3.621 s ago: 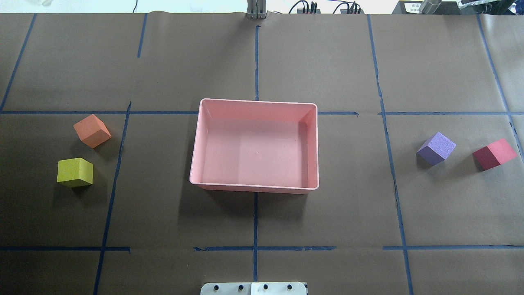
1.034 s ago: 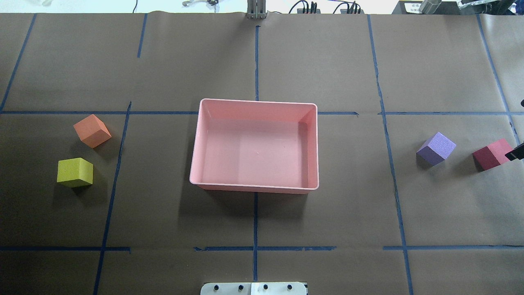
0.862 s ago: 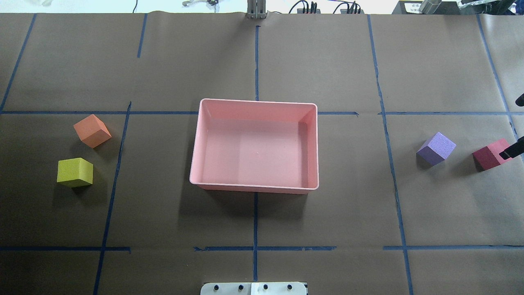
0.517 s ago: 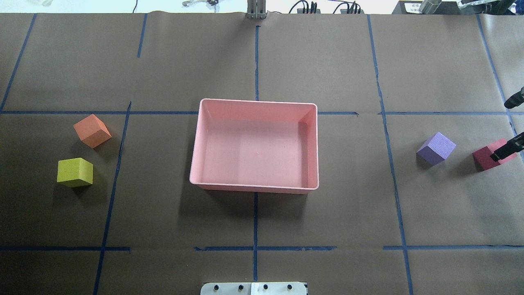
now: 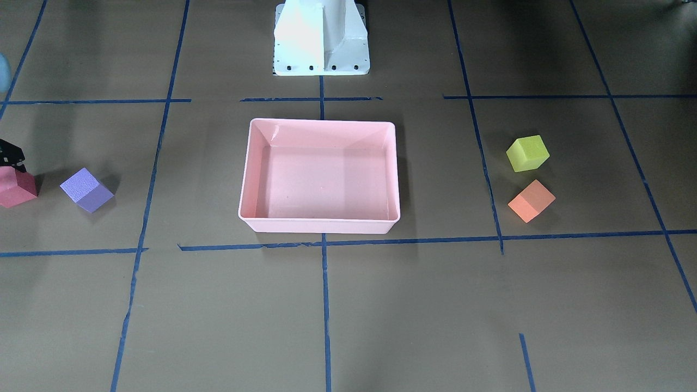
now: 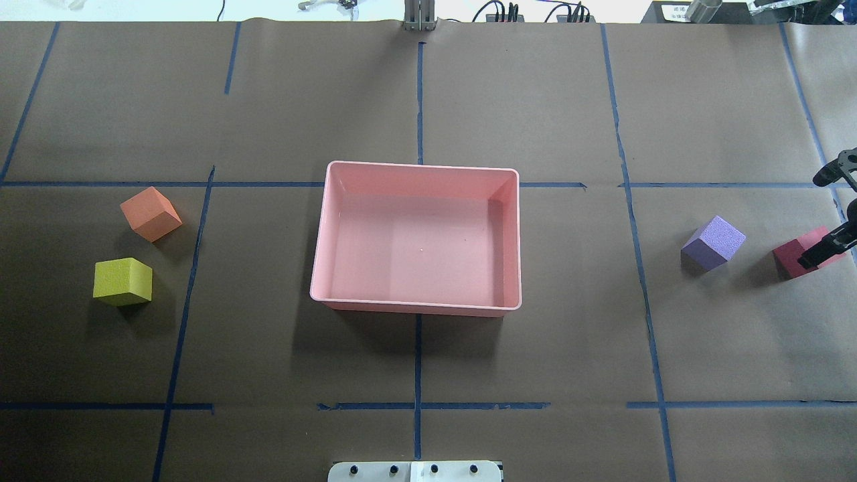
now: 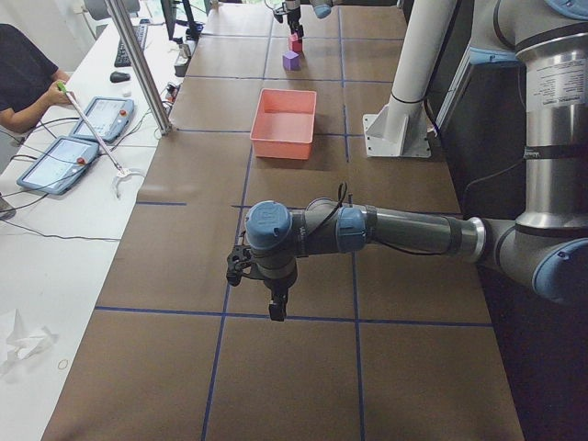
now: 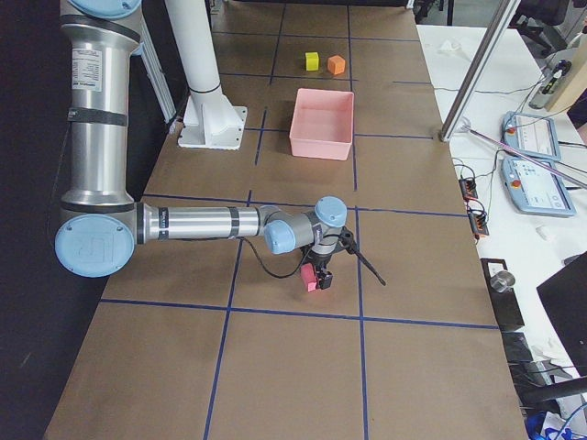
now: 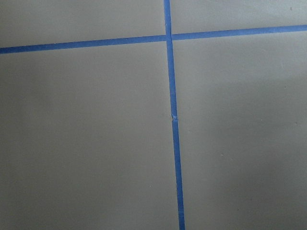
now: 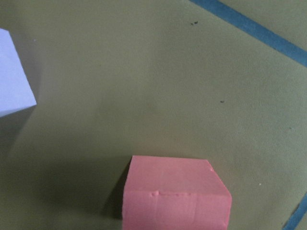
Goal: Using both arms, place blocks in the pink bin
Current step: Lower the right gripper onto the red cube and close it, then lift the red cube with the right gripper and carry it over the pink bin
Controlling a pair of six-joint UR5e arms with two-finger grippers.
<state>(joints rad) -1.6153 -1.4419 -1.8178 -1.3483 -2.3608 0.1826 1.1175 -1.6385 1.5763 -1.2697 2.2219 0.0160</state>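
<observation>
Evidently a pick is being lined up: the right pincer (image 6: 810,221) is held spread just above the red-pink block (image 6: 792,258), so that both its sides can be cleared. The pink bin (image 6: 321,234) lies well away from this pincer, past the purple block (image 6: 714,242). The left pincer (image 7: 276,308) is parked far off; it is spread wide.

The pink bin (image 6: 415,308), shallow and rectangular with sloped walls, is set at the middle of the bench (image 6: 535,348). On the robot's left, the orange block (image 6: 150,213) and the yellow-green block (image 6: 122,281) are laid near each other but apart. On its right, the purple block (image 6: 713,242) and the red-pink block (image 6: 792,259) are laid likewise. The right arm (image 8: 197,223) is stretched low, its fingers (image 6: 822,253) spread over the red-pink block. The left arm (image 7: 404,230) is held high, well apart from all blocks.
</observation>
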